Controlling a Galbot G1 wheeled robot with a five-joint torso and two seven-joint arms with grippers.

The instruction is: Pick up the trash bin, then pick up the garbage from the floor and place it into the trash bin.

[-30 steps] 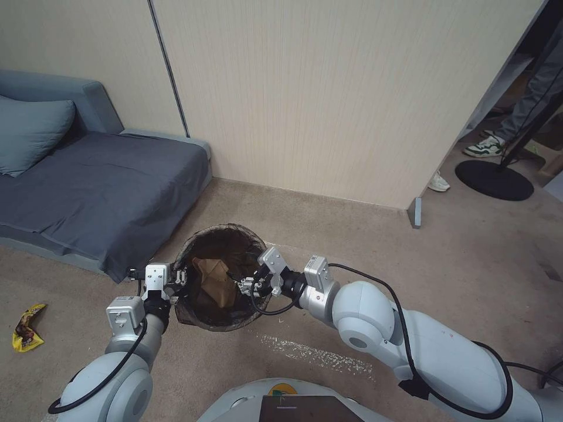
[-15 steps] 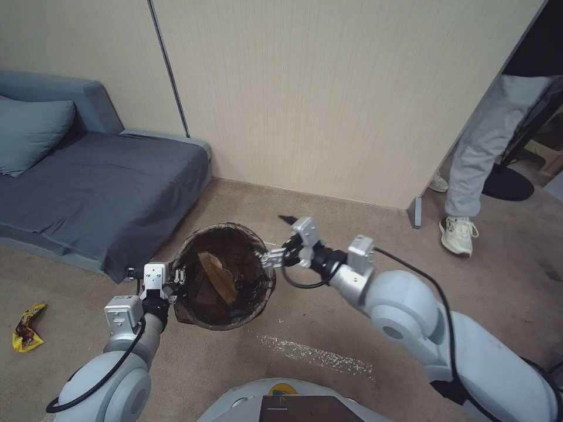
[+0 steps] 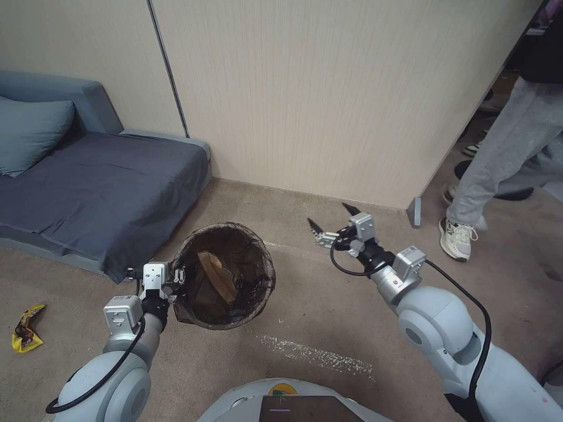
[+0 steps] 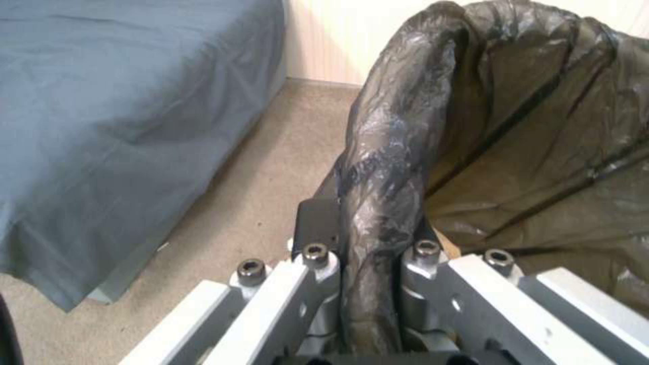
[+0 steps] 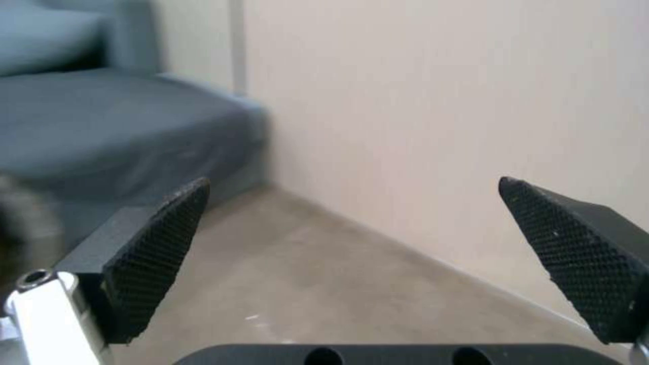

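Observation:
The trash bin [image 3: 223, 225], lined with a dark bag, hangs just off the floor [image 3: 328, 305] in the head view. My left gripper [image 3: 176, 282] is shut on its near-left rim. In the left wrist view the bag-covered rim [image 4: 389, 162] runs between the closed fingers of my left gripper [image 4: 368, 243]. A brown paper bag [image 3: 215, 275] lies inside the bin. My right gripper [image 3: 330, 215] hovers to the right of the bin, open and holding nothing. Its black pads stand wide apart in the right wrist view [image 5: 352, 203]. A yellow snack wrapper [image 3: 26, 328] lies on the carpet at far left.
A blue-grey sofa [image 3: 88, 181] stands close to the left of the bin, and a pale panel wall [image 3: 305, 99] runs behind it. A pale tape strip [image 3: 316, 353] crosses the carpet near my base. A person's legs [image 3: 498, 170] stand past the wall's end at right.
My right gripper has pulled back from over the bin's mouth to the right and away, staying open. The left gripper and bin have held still. The person at right has moved.

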